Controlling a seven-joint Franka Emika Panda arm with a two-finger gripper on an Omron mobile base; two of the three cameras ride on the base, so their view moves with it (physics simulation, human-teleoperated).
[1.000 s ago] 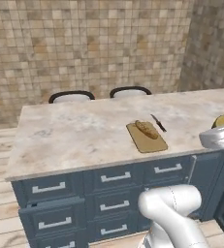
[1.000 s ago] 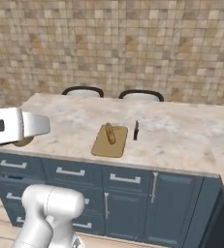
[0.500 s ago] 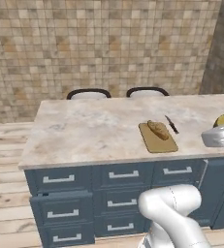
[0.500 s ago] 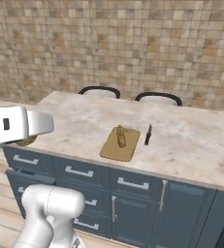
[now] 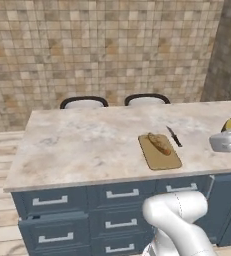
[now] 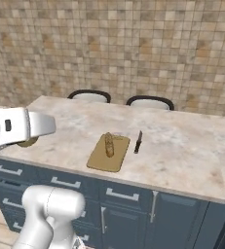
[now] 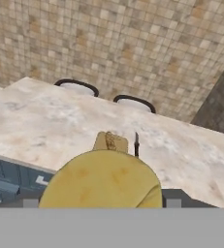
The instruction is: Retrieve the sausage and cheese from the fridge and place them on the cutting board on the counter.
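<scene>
Landmark for this entry is the cutting board [image 5: 163, 160], a light-brown wooden rectangle lying flat on the counter [image 5: 82, 145], near its front edge. The sausage [image 5: 159, 143] lies on the board, on the half farther from the front edge, with the nearer half of the board bare. A dark-handled knife [image 5: 174, 136] lies on the stone just beside the board's right long edge as the left base view has it, apart from it and roughly parallel to it. The gripper [image 7: 102, 197] is off to the right of the board, near the counter's front edge. Its fingertips are covered by the cheese [image 7: 104, 178], a pale yellow rounded lump that sits between them, and the jaws stand wide around it. In the hand view the board and knife appear just beyond the cheese. Behind the board, across the counter, two dark-rimmed chair backs [image 5: 84, 102] rise at the far edge before a tan tiled wall [image 5: 112, 45]. Below the board are navy drawers [image 5: 49, 201] with silver handles.
</scene>
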